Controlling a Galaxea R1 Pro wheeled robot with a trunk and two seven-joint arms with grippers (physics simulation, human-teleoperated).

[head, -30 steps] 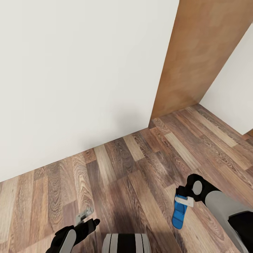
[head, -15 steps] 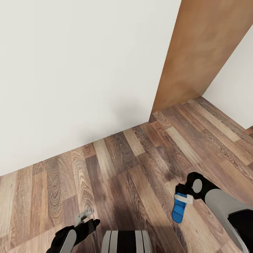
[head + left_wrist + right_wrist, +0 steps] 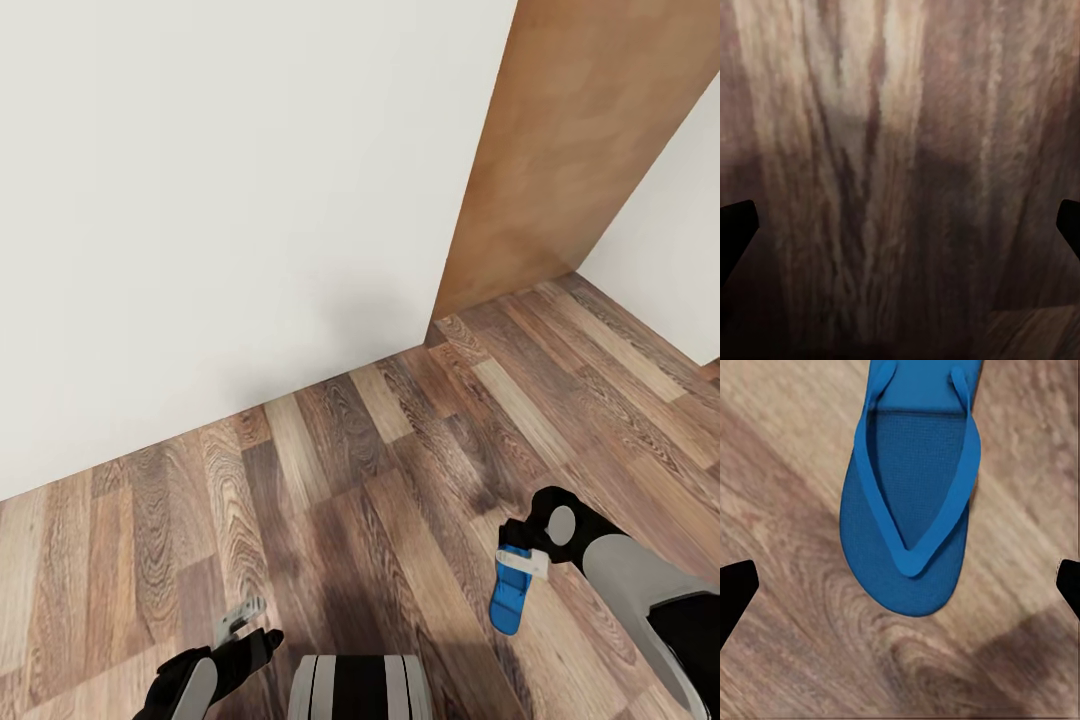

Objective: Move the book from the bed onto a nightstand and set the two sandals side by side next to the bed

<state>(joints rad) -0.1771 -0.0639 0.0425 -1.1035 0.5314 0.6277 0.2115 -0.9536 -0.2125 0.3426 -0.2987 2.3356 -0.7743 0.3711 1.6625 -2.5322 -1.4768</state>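
One bright blue sandal [image 3: 507, 605] lies flat on the wood-plank floor at the lower right of the head view. My right gripper [image 3: 522, 565] hovers just over its far end. The right wrist view looks straight down on the sandal [image 3: 911, 487], straps up. There my right gripper [image 3: 900, 585] stands open, its dark fingertips [image 3: 736, 589] wide apart and clear of the sandal. My left gripper [image 3: 240, 618] hangs low at the lower left, open [image 3: 900, 225] over bare floor. The bed, book and nightstands are out of view.
A white wall [image 3: 220, 200] stands close ahead. A brown wooden door panel [image 3: 560, 150] stands open at the right, with another white wall [image 3: 670, 250] behind it. Wood-plank floor [image 3: 380, 470] stretches between the wall and my base [image 3: 360, 690].
The whole head view has shifted slightly, so the camera moved. My left gripper sits a little lower in the picture. The right gripper and sandal keep the same relation.
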